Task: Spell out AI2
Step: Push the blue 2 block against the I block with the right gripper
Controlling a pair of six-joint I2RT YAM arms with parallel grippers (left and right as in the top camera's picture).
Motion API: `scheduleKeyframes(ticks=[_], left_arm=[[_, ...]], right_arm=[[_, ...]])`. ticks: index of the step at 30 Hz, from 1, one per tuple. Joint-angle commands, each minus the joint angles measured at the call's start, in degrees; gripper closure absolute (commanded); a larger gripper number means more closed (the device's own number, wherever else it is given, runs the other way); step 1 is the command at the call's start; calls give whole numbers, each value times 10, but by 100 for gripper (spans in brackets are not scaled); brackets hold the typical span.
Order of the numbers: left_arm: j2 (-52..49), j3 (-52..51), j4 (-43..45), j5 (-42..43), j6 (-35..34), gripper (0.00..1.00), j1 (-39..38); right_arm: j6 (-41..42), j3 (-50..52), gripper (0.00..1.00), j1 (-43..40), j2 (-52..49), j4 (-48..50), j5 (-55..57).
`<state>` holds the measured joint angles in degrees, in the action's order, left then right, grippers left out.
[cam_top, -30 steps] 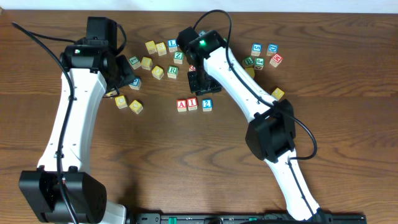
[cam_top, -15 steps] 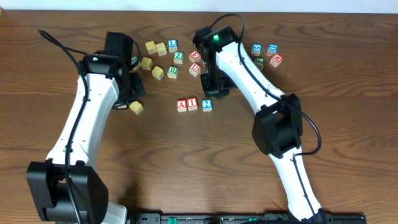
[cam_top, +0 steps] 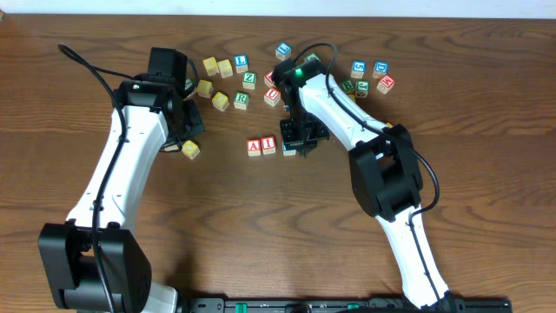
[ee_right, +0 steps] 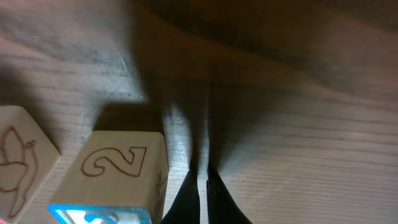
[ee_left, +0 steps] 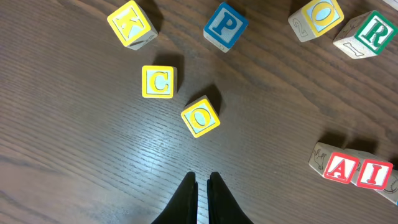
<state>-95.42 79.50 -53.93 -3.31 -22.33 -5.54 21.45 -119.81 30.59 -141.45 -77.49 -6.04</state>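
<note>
The red A block (cam_top: 254, 147), red I block (cam_top: 269, 146) and blue 2 block (cam_top: 288, 150) lie in a row at mid-table. My right gripper (cam_top: 301, 143) is shut and empty, low over the table just right of the 2 block. In the right wrist view its fingertips (ee_right: 202, 177) stand beside the 2 block (ee_right: 121, 180), close to its side; whether they touch is unclear. My left gripper (cam_top: 193, 130) is shut and empty to the left. In its wrist view the tips (ee_left: 202, 182) hover over bare wood, with the A (ee_left: 339, 167) and I (ee_left: 373, 174) blocks at the right edge.
Loose letter blocks lie along the back: a yellow and green group (cam_top: 228, 83), red blocks (cam_top: 272, 94) by the right arm, and a cluster (cam_top: 369, 76) at right. Yellow O (ee_left: 200, 116), C (ee_left: 158, 81), K (ee_left: 130, 23) and blue P (ee_left: 225, 26) lie ahead of my left gripper.
My right gripper has come down from the back blocks to the right side of the 2 block. My left arm shifted right, then held still. The A, I, 2 row stayed put.
</note>
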Motion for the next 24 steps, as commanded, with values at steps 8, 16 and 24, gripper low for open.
scheduleKeyframes(ticks=[8,16,24], left_arm=[[-1,0,1,-2,2,92,-1],[-1,0,1,-2,2,92,-2],[-1,0,1,-2,3,92,-2]], right_arm=[[13,7,99,16,17,42,-27],[18,7,98,26,17,59,-30],[23,-6,99,25,21,57,-35]])
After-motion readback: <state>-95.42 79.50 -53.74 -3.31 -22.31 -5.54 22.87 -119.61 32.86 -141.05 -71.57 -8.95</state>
